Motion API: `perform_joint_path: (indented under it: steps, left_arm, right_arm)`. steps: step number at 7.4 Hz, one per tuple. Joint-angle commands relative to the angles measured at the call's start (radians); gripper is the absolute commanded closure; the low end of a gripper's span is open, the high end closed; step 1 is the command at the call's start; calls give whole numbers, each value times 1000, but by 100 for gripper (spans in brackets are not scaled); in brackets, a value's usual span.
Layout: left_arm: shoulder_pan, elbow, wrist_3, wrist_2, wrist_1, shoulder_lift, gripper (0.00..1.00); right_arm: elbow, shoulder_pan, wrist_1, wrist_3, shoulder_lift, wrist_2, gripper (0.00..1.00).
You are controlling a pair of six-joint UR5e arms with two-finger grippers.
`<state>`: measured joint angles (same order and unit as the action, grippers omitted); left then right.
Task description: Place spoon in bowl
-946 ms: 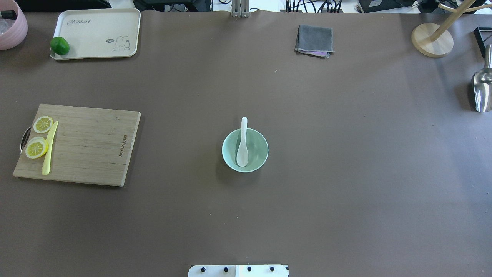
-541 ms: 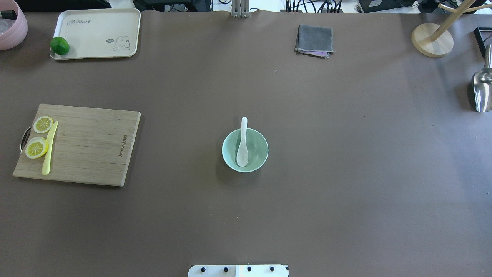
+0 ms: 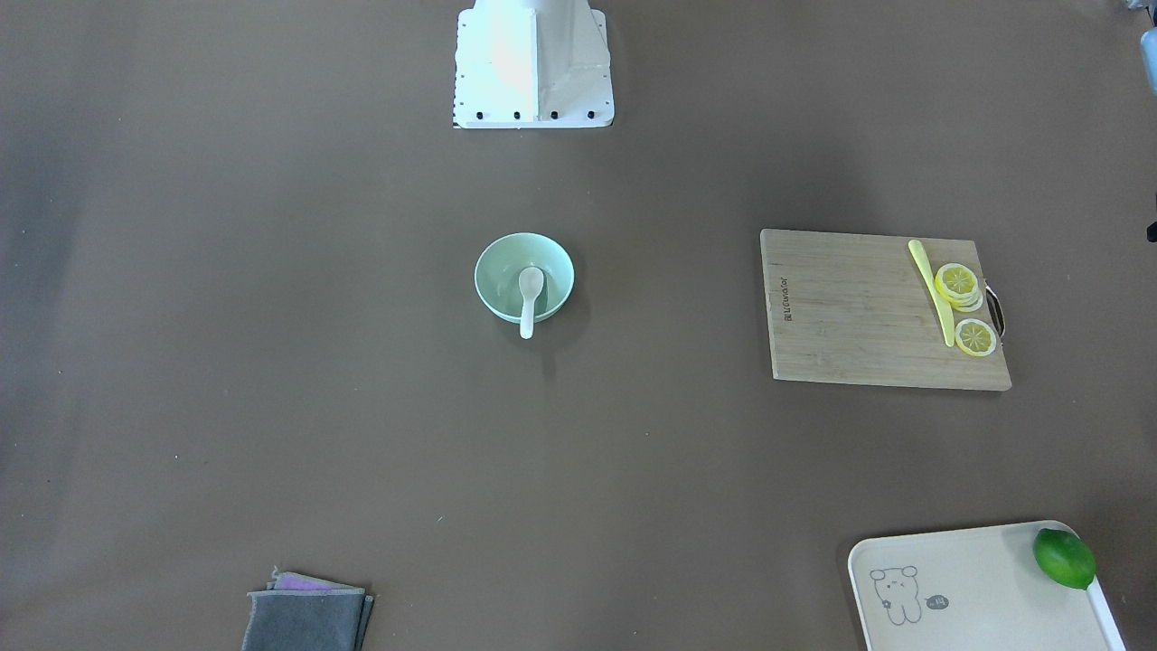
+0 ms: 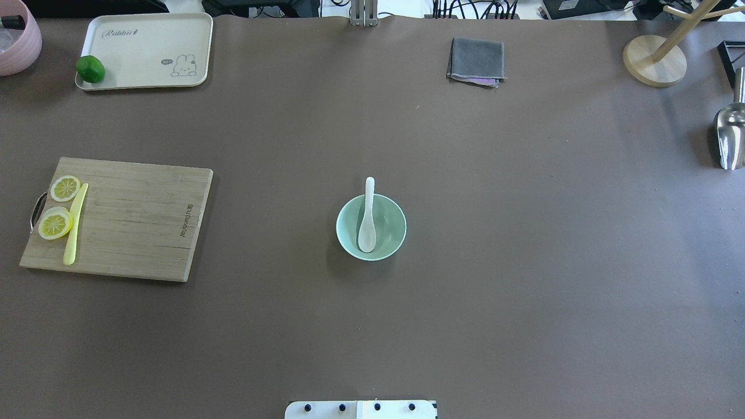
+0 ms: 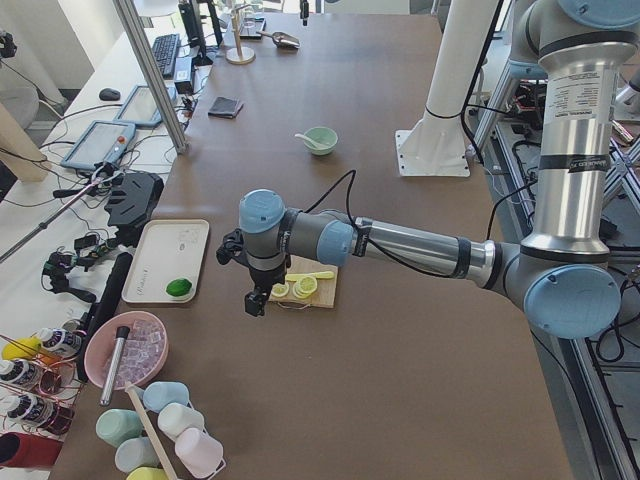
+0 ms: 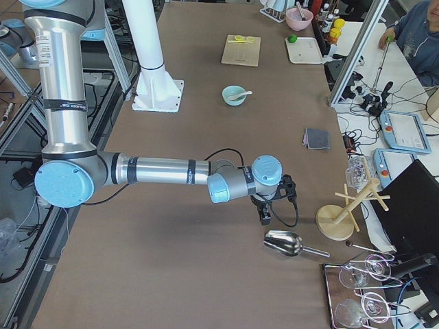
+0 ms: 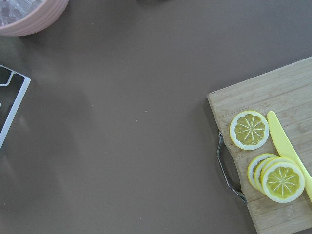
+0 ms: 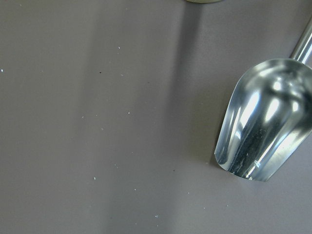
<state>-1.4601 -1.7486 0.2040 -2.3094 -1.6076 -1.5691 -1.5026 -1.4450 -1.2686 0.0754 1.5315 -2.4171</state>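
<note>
The spoon [image 4: 367, 224] lay with its scoop down inside the bowl [image 4: 391, 234] at the middle of the table, its handle resting on the rim on the side away from my base and poking out past it. My left gripper [image 5: 258, 297] hung over the handle end of the cutting board [image 4: 134, 221], and my right gripper [image 6: 265, 218] just beside the metal scoop [image 6: 282, 242]. I could not tell whether either pair of fingers was spread or closed.

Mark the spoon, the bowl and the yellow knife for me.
spoon [image 4: 366, 235]: overhead view, on its scoop.
bowl [image 4: 389, 224]: overhead view, bare inner wall.
yellow knife [image 4: 75, 224]: overhead view, mid-blade.
</note>
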Motion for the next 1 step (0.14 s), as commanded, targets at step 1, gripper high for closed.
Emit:
perform_joint_path:
  steps: [1]
  left_arm:
    - [0,-2,0,-4,-2,-2,1]
  right_arm:
    - [1,0,0,0,1,1,0]
